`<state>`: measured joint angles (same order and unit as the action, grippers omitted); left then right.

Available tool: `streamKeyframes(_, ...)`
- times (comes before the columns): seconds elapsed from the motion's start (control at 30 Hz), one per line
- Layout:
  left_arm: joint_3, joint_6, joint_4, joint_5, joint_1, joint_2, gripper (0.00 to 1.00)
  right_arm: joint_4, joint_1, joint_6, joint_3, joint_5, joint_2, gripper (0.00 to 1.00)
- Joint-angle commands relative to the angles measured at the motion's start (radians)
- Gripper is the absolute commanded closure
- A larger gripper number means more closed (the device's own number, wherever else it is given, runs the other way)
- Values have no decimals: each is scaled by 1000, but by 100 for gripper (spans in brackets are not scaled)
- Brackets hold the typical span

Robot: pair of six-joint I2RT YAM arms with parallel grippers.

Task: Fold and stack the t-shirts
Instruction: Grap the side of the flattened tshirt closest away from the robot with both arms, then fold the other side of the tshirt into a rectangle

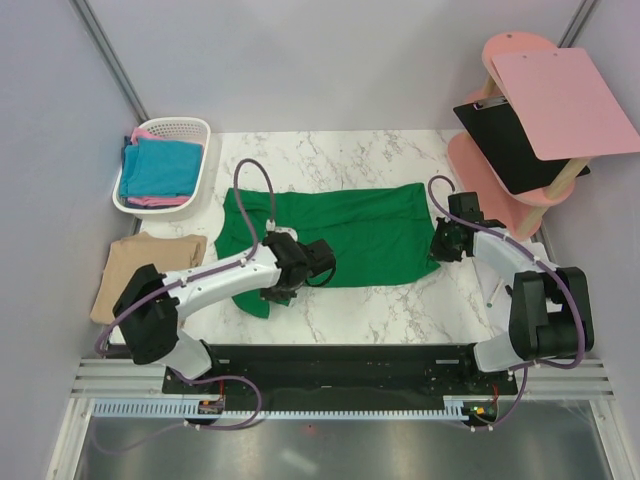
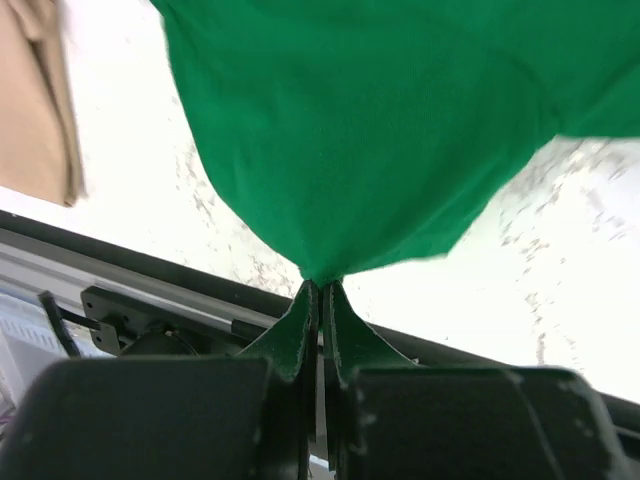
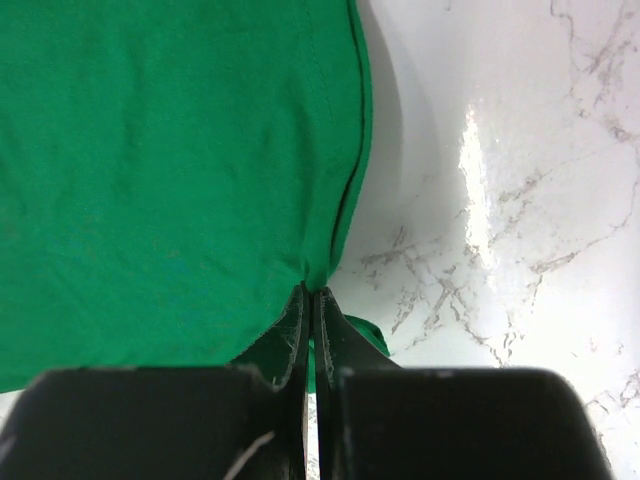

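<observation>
The bright green t-shirt (image 1: 350, 235) lies spread across the middle of the marble table. My left gripper (image 1: 282, 290) is shut on its near left edge; the left wrist view shows the cloth (image 2: 380, 130) pinched at my closed fingertips (image 2: 322, 285). My right gripper (image 1: 440, 245) is shut on the shirt's right hem, seen pinched in the right wrist view (image 3: 312, 292) with green cloth (image 3: 170, 160) spreading left. A tan t-shirt (image 1: 140, 270) lies folded at the table's left edge. Teal-blue (image 1: 160, 165) and pink (image 1: 150, 132) shirts sit in the basket.
A white plastic basket (image 1: 196, 127) stands at the back left. A pink tiered stand (image 1: 520, 150) with a black clipboard (image 1: 510, 140) and a pink board (image 1: 565, 100) stands at the back right. The black rail (image 1: 340, 360) runs along the near edge.
</observation>
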<state>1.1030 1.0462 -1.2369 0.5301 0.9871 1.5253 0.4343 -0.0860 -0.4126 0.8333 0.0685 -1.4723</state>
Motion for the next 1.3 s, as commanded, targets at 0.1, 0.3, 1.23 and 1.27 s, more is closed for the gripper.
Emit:
streamKeyframes(0.1,214,-38,-141,182,-126,64,98,-31,-3,-11,89,36,-6,100)
streamKeyframes(0.3,345,-170,-147,238,-241,122,98,-52,-1,-25,151,48,-40,100)
streamKeyframes(1.23,738,-726,125,381,-436,545,98,23,32,-48,509,154,-395,100)
streamKeyframes(1.27,738,-726,123,380,-436,544,98,33,32,-46,500,157,-384,100)
